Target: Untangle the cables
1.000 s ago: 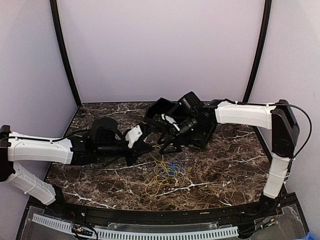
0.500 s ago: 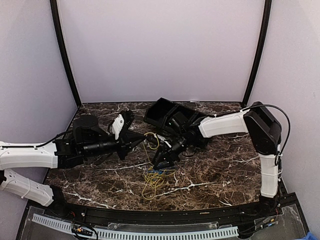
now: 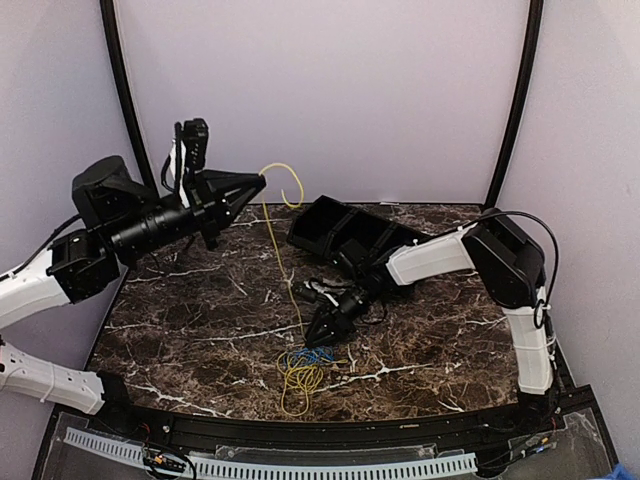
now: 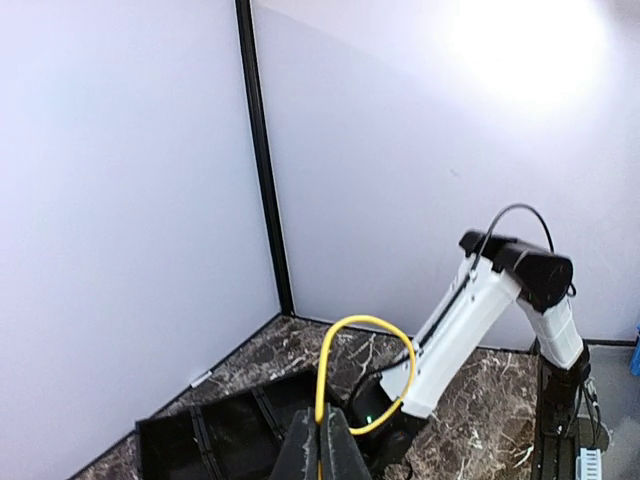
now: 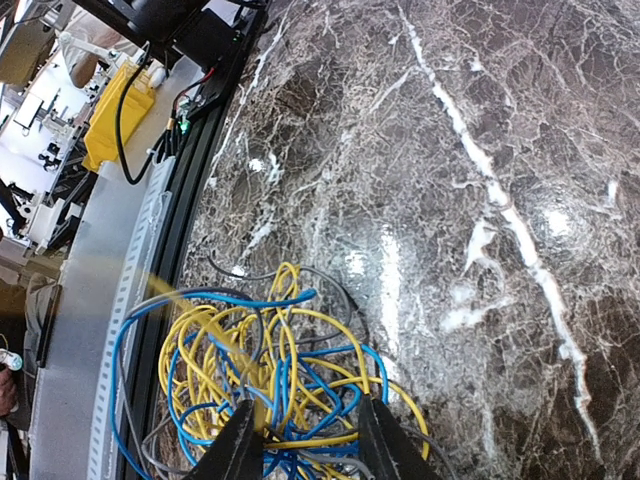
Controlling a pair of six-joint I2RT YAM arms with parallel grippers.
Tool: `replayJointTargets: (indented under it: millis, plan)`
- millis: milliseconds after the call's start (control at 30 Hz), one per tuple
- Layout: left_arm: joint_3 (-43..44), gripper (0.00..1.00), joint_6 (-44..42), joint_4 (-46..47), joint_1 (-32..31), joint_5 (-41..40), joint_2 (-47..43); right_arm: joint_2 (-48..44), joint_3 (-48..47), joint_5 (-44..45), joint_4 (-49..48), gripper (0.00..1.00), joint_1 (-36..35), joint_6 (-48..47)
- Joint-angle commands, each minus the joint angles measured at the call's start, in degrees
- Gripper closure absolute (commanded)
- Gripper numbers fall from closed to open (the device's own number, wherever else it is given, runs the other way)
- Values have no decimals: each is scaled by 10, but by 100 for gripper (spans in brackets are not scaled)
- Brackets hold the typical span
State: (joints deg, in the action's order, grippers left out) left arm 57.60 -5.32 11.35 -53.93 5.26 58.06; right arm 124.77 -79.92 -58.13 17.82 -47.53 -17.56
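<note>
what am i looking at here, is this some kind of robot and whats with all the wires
Yes: two robot arms bolted to a marble table. The wide picture comes from a fixed camera above and behind them. The other two come from small cameras on each arm's wrist, looking along its fingers. On the table lies a tangle of thin wires, a yellow cable and a blue cable, and behind it a black divided tray. The left hand is shut on the yellow cable near its end and holds it high, so a strand hangs down to the pile. The right hand is low over the pile, fingers apart on either side of the wires.
</note>
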Motion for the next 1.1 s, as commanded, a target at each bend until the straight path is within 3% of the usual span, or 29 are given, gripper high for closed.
replayJointTargets:
  millis: [0, 167, 300, 533, 800, 1067]
  plan:
    - [132, 100, -44, -17, -3, -10, 0, 21, -9, 25, -4, 65, -4, 10]
    - [282, 100, -56, -31, -4, -7, 38, 29, -13, 32, -3, 63, -4, 14]
    - [346, 100, -68, -31, -3, -2, 58, 28, -17, 34, 3, 62, -4, 11]
    - [312, 100, -54, -28, -3, -80, 67, -40, -30, 55, 59, 54, 8, -34]
    - [229, 100, -7, -23, -3, -157, 67, -163, -31, 77, 130, 27, 53, -93]
    - [188, 100, 67, -68, 9, -225, 110, -261, 2, 97, 199, 21, 131, -131]
